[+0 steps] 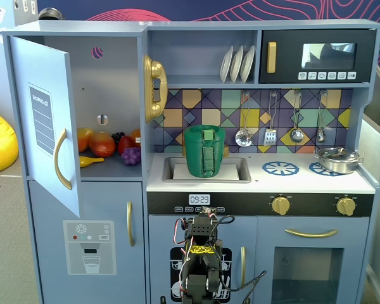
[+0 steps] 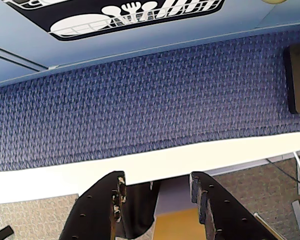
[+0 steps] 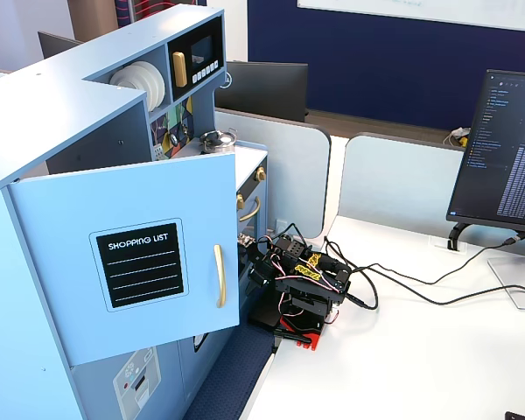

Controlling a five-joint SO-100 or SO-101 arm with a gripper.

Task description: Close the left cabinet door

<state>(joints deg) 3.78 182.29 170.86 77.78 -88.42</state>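
Currently: left cabinet door (image 1: 43,120) swung wide open, gold handle (image 1: 61,159) outward. Fingers (image 2: 157,192) parted, empty, above blue carpet (image 2: 140,110), well apart from door.

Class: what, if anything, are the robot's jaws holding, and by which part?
Nothing. The gripper is open and empty over the carpet, away from the left cabinet door.

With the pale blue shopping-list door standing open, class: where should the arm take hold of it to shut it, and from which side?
Probably the curved gold handle on the light-blue shopping-list door. It bows out from the panel near the free edge, far from the hinge, leaving a gap for a finger. Come from the door's outer face; a fixed view shows the tool open, folded low by the cabinet base.
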